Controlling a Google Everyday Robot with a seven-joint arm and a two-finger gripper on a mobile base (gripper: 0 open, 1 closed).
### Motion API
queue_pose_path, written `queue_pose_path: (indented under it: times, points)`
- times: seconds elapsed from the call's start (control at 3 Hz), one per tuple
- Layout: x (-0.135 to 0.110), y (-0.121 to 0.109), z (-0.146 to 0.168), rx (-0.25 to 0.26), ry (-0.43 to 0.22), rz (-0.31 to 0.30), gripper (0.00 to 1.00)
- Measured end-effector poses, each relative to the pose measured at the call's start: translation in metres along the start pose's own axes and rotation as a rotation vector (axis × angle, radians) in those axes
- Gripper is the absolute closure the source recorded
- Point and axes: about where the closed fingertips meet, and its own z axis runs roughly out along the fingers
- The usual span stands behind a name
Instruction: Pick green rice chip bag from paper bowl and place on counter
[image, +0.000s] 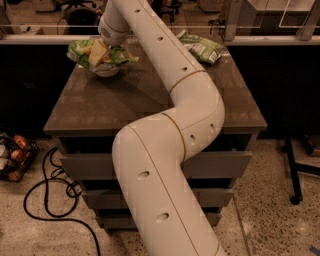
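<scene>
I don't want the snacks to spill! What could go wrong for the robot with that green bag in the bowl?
The bright green glossy snack bag is wider than the small cream-white paper bowl beneath it. The gripper sits right on the bag, so lifting might drag or tip the light bowl.

The bowl stands near a back corner of the glossy grey-brown counter, so a sideways shove could push it off the edge.
</scene>
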Motion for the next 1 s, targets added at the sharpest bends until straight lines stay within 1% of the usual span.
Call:
queue_pose_path:
  times: [0.67,1.0]
  points:
    - [0.0001,0.0028,0.0091,-0.008,0.004,-0.002,0.84]
    - [0.0002,0.0035,0.012,-0.011,0.006,-0.002,1.0]
